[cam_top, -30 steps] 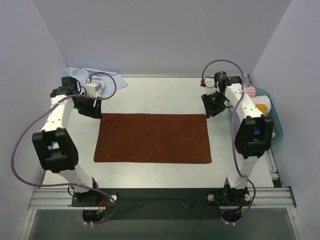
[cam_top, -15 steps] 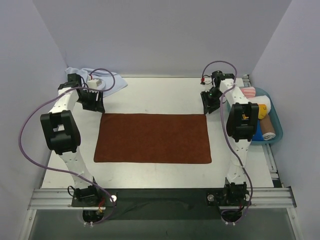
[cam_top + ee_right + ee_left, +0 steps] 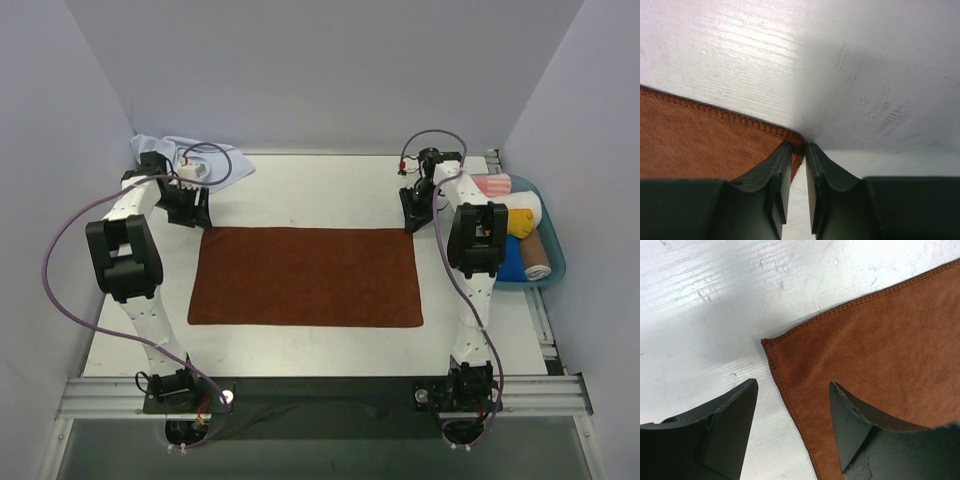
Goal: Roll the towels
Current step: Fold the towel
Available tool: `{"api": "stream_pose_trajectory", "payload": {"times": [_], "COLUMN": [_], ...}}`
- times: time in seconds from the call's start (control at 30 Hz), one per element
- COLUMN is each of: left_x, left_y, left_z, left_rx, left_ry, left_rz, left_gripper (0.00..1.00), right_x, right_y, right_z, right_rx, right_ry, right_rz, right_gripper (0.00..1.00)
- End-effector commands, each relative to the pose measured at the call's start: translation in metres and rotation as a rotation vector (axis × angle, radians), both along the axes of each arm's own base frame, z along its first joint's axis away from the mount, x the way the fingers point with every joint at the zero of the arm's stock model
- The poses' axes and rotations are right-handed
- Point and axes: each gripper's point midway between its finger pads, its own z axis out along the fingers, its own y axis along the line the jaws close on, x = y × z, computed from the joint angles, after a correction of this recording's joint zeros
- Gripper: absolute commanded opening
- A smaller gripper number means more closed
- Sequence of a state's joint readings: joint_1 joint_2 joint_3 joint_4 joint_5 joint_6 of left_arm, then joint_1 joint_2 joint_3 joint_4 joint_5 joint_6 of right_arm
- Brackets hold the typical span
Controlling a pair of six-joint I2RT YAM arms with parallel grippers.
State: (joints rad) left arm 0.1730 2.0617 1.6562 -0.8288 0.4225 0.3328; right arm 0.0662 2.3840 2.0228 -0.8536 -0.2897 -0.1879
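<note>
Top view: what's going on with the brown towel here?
Both arms are at the far corners of the brown towel, which lies flat and unrolled on the table. The left gripper hovers open over the far left corner, one finger over the table and one over the cloth. The right gripper has its jaws nearly together at the far right corner; I cannot tell whether it pinches the cloth. The blue towel lies crumpled behind the left arm.

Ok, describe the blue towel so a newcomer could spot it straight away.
Start at the white table and go to its far left corner, behind the left gripper. The light-blue towel lies crumpled there. Unlike the rust-brown towel spread flat mid-table, it is pale and bunched up.
</note>
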Motion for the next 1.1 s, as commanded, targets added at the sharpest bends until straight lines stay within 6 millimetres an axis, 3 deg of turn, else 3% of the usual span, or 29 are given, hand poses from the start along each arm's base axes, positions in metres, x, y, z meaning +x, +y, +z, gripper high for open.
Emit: {"api": "stream_pose_trajectory", "payload": {"times": [0.0, 0.23, 0.67, 0.87, 1.07], "left_x": [0.023, 0.042, 0.044, 0.04, 0.039], "left_y": [0.009, 0.009, 0.0, -0.007, -0.01], "left_z": [0.004, -0.005, -0.028, -0.034, -0.032], "left_rx": [0.02, 0.004, 0.018, 0.011, 0.006], "left_ry": [-0.058, -0.063, -0.026, -0.01, -0.014], "left_rz": [0.01, 0.013, -0.024, -0.043, -0.052], "left_gripper": [0.69, 0.65, 0.6, 0.49, 0.29], "right_x": [-0.013, -0.014, -0.015, -0.016, -0.016], "right_y": [0.003, 0.005, 0.005, 0.004, 0.003], "right_z": [-0.001, -0.002, 0.002, 0.002, 0.004], "right_rx": [0.01, 0.021, 0.032, 0.027, 0.028], "right_ry": [0.049, 0.052, 0.044, 0.046, 0.042], "right_rz": [0.01, 0.023, 0.042, 0.047, 0.048], "right_gripper": [0.18, 0.0, 0.0, 0.0, 0.0]}}
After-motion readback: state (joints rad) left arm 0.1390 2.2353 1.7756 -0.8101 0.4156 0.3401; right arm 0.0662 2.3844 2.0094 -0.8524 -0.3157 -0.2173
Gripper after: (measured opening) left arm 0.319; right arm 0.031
